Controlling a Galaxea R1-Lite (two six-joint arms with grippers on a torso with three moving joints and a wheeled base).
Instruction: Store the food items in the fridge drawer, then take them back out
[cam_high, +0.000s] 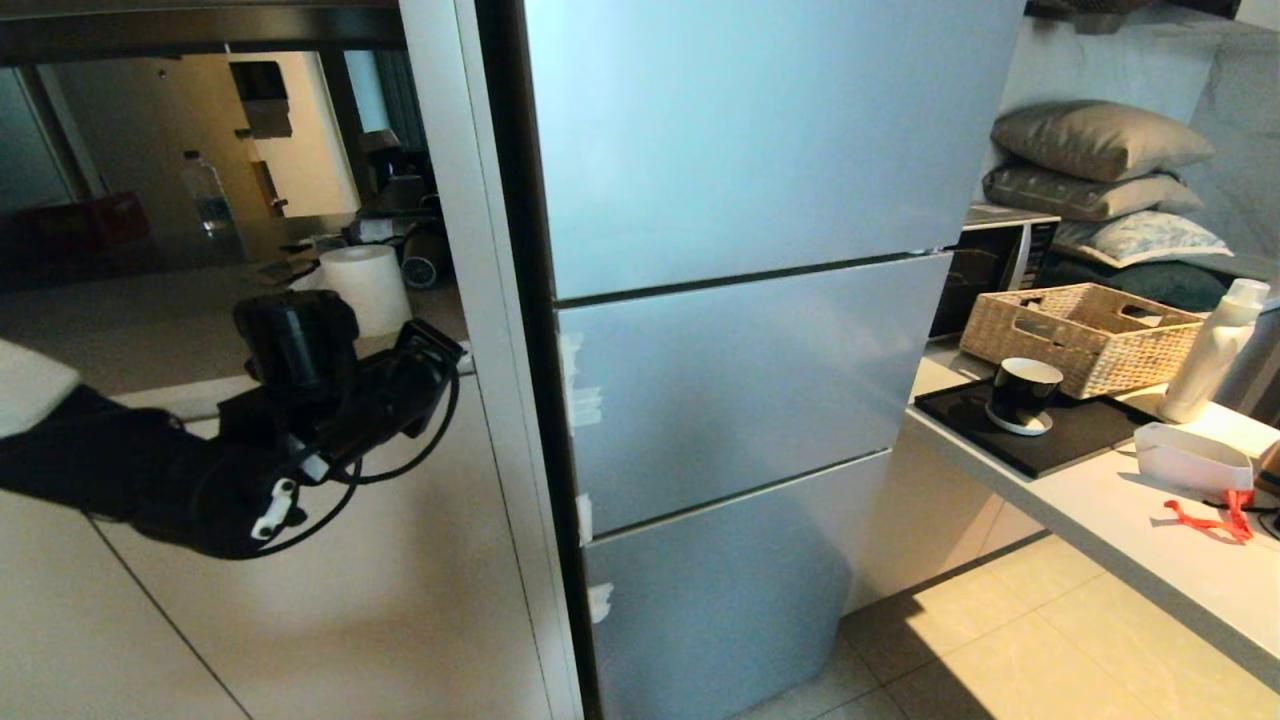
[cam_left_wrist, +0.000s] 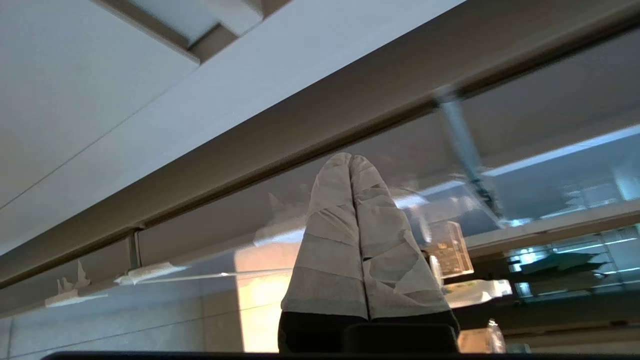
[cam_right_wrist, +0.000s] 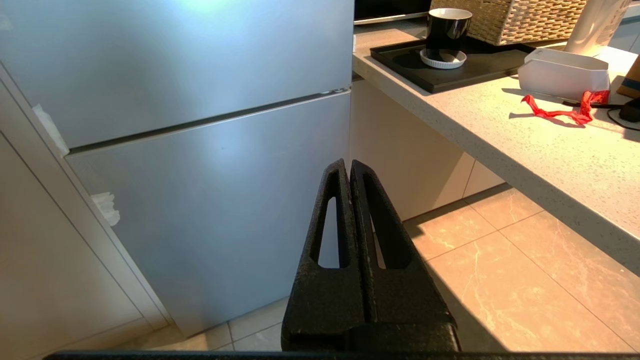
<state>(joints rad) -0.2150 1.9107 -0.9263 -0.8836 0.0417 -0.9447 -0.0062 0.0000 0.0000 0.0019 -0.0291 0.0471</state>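
A: Where is the left claw (cam_left_wrist: 350, 159)?
B: Raised at the left of the fridge (cam_high: 740, 300), its 2 white-wrapped fingers (cam_left_wrist: 330, 225) pressed together with nothing between them, tips up toward a pale frame edge and a reflective panel.

A: And the right claw (cam_right_wrist: 349, 164)?
B: Narrowed too, its 2 black fingers (cam_right_wrist: 327, 240) flat against each other and holding nothing. It hangs low in front of the fridge's lower door, above the tiled floor (cam_right_wrist: 500, 260).

A: The fridge itself?
B: All 3 grey door fronts are closed, so the fridge drawer is hidden, and I cannot find the food items anywhere.

A: What's on the worktop (cam_high: 1120, 520)?
B: To the right of the fridge: a black tray (cam_high: 1060, 435) carrying a black cup (cam_high: 1020, 392) on a white saucer, a wicker basket (cam_high: 1080, 335) behind it, a white bottle (cam_high: 1215, 350), a white container (cam_high: 1195, 460), and just beside that a thin red ribbon (cam_high: 1210, 520).
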